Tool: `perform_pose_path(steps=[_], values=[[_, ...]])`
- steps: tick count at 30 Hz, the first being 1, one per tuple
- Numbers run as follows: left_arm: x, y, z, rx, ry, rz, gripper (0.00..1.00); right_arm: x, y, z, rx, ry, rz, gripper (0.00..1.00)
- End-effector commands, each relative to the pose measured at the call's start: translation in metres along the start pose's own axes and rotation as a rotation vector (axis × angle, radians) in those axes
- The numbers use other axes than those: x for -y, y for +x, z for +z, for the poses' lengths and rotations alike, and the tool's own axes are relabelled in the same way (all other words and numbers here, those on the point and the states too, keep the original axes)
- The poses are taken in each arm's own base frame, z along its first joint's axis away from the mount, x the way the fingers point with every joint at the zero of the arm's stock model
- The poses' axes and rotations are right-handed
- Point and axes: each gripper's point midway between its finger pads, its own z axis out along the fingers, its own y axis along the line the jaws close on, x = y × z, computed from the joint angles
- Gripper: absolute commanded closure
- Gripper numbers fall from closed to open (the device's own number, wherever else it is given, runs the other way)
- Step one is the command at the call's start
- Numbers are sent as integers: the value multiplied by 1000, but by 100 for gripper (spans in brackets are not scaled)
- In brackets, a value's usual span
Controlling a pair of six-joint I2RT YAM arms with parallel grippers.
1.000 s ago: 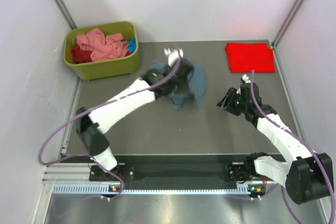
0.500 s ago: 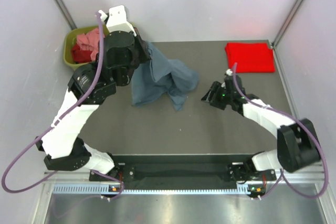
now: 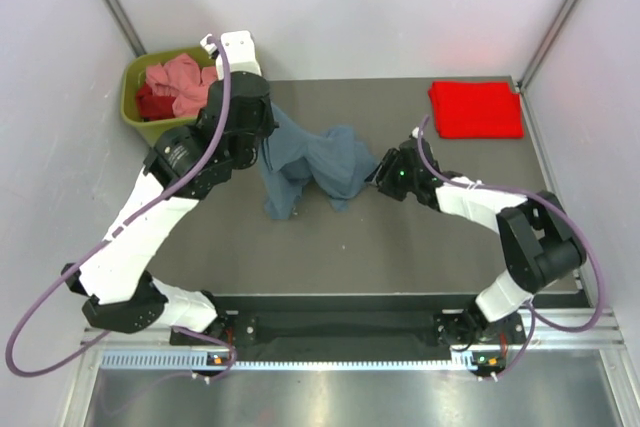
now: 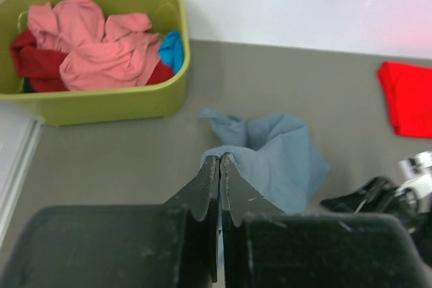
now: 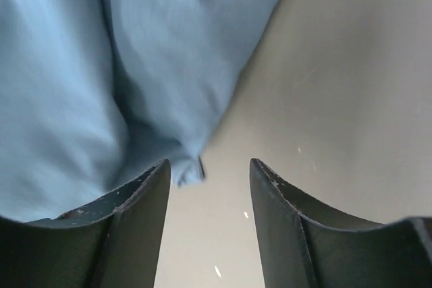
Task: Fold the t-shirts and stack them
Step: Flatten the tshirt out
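My left gripper (image 4: 221, 158) is shut on a fold of the slate blue-grey t-shirt (image 4: 277, 156) and holds it up. The rest of the t-shirt (image 3: 320, 162) drapes down to the dark mat in a crumpled heap. My right gripper (image 3: 380, 175) sits low at the shirt's right edge. It is open (image 5: 209, 166), and a corner of the blue fabric (image 5: 185, 170) lies just inside its left finger (image 5: 131, 200), not pinched. A bright red t-shirt (image 3: 476, 109) lies folded at the back right. Salmon pink t-shirts (image 3: 180, 77) and a dark red one (image 3: 148, 99) fill the bin.
The olive-green bin (image 3: 145, 129) stands at the back left corner, partly behind my left arm; a bit of bright blue cloth (image 4: 173, 50) also shows in it. White walls close in the mat on three sides.
My left arm rose off the mat with the blue-grey shirt, then dropped slightly. My right gripper slid left across the mat to the shirt's right edge.
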Motion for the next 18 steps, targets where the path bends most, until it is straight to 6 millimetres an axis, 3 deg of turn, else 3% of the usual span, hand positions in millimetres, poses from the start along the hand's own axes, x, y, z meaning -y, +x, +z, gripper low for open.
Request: perform_pose_path(steps=[1, 2, 7, 13, 17, 18], values=[[-18, 7, 4, -14, -8, -11, 100, -25, -39, 9, 120, -18, 97, 48], [-19, 9, 6, -22, 1, -20, 100, -16, -41, 18, 130, 21, 106, 48], [-31, 23, 20, -66, -10, -32, 100, -20, -59, 43, 149, 63, 78, 44], [-35, 27, 26, -76, -13, -35, 100, 1, -62, 71, 132, 144, 40, 46], [-39, 28, 30, -73, -28, -34, 100, 15, -68, 73, 146, 203, 3, 61], [-37, 29, 30, -78, -18, -37, 100, 16, -69, 72, 151, 206, 0, 72]])
